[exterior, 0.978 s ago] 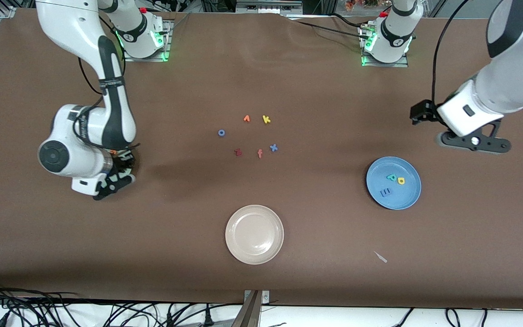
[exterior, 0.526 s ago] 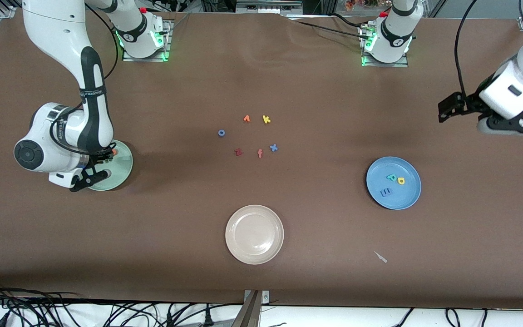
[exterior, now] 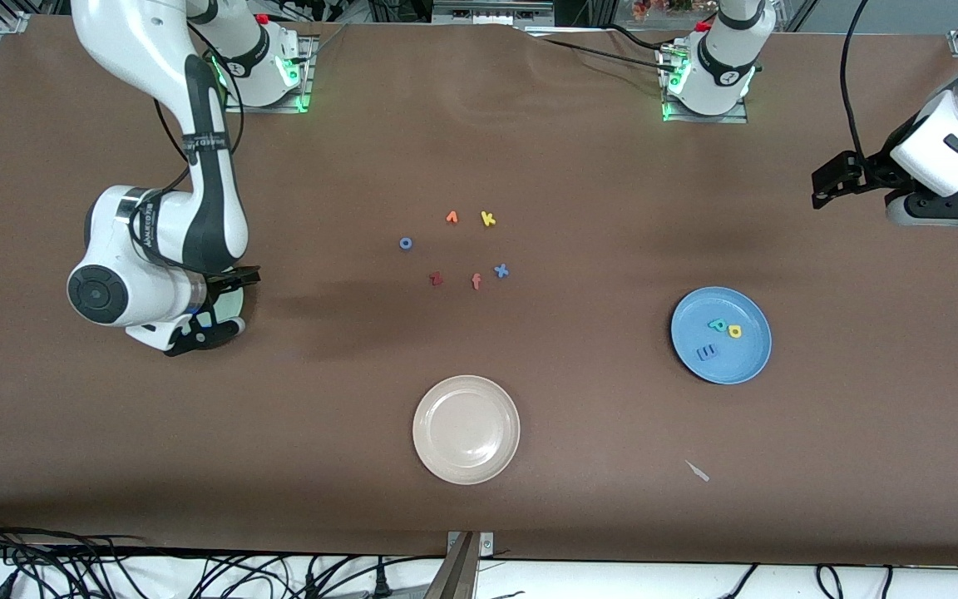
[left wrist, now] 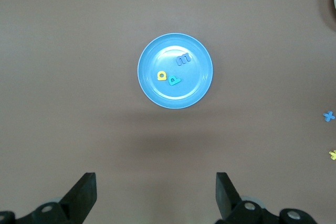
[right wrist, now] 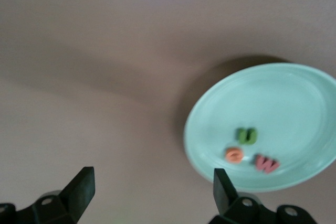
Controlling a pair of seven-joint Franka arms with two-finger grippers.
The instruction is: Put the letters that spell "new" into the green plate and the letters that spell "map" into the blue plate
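Front view: broad bare brown table [exterior: 579, 466] all round the cream-white plate [exterior: 466, 429], which sits near the camera edge; well apart toward the left arm's end, the blue plate [exterior: 721, 335] with blue m [exterior: 706, 353], teal p [exterior: 718, 325] and yellow a [exterior: 734, 332] lying flat in it; farther from the camera than the cream plate, a loose cluster of stray letters [exterior: 462, 249]; toward the right arm's end, only a sliver of the green plate [exterior: 232, 303] visible under the right wrist; right gripper [exterior: 214, 320] hanging over that plate, arm bent down from its base; left gripper [exterior: 936, 218] raised over bare cloth at the table's edge, waiting.

Left wrist view: left gripper [left wrist: 155, 192] with fingers spread wide, nothing between them; blue plate centred over open cloth, its three letters clustered together, p close beside a.

Right wrist view: right gripper [right wrist: 152, 192] with fingers wide apart and empty; green plate with green n [right wrist: 247, 136], orange e [right wrist: 234, 155] and red-pink w [right wrist: 267, 163] flat in it, close together.
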